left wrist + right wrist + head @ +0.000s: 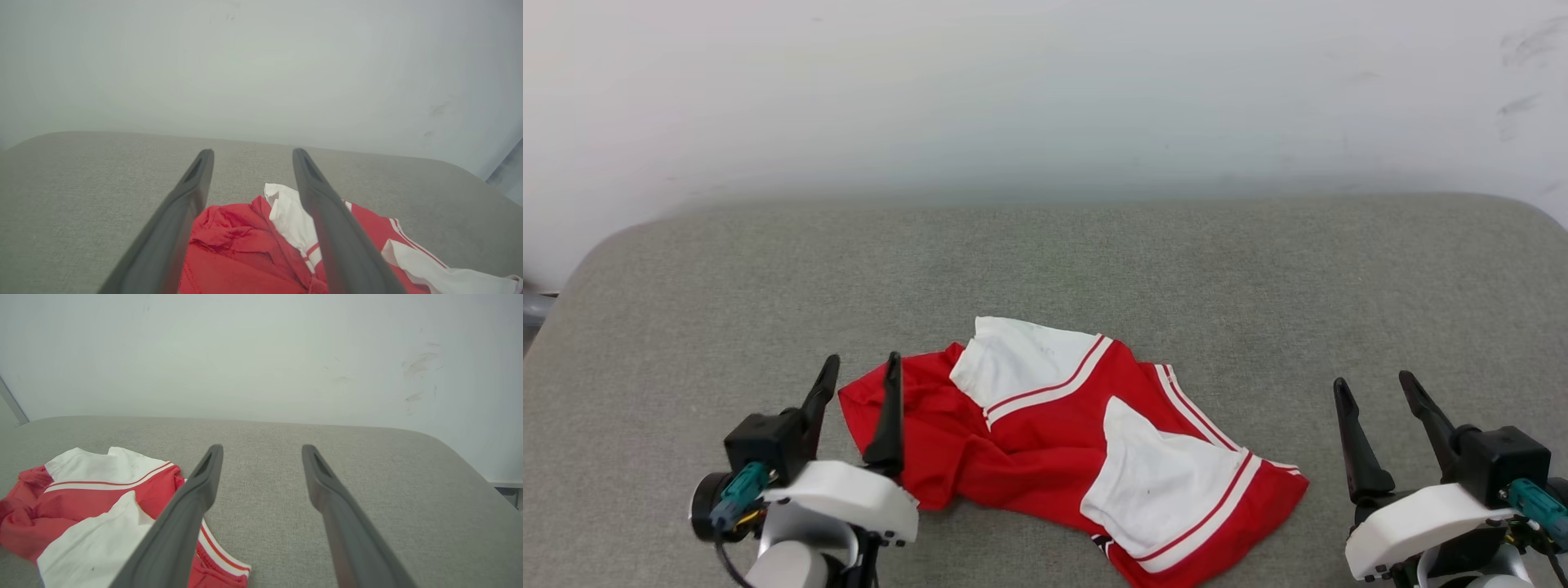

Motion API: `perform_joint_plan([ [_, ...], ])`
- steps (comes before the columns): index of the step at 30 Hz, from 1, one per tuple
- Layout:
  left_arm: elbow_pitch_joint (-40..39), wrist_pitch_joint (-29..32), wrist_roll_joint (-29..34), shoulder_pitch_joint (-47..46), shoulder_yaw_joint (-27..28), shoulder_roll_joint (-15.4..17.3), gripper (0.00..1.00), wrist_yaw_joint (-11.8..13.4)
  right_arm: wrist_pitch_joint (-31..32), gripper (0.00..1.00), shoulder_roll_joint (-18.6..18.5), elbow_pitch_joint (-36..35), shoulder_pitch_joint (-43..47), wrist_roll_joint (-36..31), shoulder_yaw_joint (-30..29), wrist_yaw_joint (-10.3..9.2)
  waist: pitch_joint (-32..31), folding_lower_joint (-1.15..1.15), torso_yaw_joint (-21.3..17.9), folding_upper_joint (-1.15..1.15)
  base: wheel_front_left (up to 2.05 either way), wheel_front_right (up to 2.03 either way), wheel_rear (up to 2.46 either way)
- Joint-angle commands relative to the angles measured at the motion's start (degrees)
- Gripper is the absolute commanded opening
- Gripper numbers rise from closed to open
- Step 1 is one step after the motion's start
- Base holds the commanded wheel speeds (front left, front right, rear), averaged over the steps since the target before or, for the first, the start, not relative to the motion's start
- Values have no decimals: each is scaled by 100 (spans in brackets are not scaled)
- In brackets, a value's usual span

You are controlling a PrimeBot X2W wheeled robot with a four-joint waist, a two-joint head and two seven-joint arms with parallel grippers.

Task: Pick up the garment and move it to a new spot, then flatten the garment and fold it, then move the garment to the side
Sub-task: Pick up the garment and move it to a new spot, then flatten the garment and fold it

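The garment (pixel 1045 441), a red jersey with white sleeves and red-and-white stripe trim, lies crumpled in a heap near the front middle of the grey padded surface (pixel 1045 261). My left gripper (pixel 862 371) stands open at the heap's left edge, its right finger over the red cloth; in the left wrist view the garment (pixel 245 245) lies between and beneath the fingers. My right gripper (pixel 1376 388) is open, apart from the cloth, to the right of it. The right wrist view has the garment (pixel 94 510) at the lower left. Numbers and lettering are hidden.
A pale wall (pixel 1045 90) rises behind the padded surface. The surface's rounded corners lie at the far left (pixel 613 245) and far right (pixel 1527 212). Bare grey fabric stretches behind the garment and to both sides.
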Motion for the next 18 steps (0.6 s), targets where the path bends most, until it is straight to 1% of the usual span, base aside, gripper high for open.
perform_joint_plan([
  [1, -60, -19, 61, 159, 121, 20, 100, 20, 17, 100, 2, -39, 65, 12, -4, -4, -31, 0, 29, 0, 0, 0, 0],
  [6, -164, -20, 190, 425, 382, -38, 100, -46, 50, 100, 2, -71, 114, 30, 2, -4, -87, 0, 68, 0, 0, 0, 0],
  [13, -58, -21, 360, 419, 451, -136, 100, -160, 162, 100, 2, -13, 120, 131, 22, -4, -94, 0, 103, 0, 0, 0, 0],
  [16, -27, -21, 430, 377, 471, -154, 100, -203, 378, 100, 2, 83, 79, 184, 101, -3, -78, 0, 117, 0, 0, 0, 0],
  [18, -4, -21, 486, 349, 475, -147, 100, -231, 696, 100, 4, 210, -2, 235, 244, -3, -62, 0, 126, 0, 0, 0, 0],
])
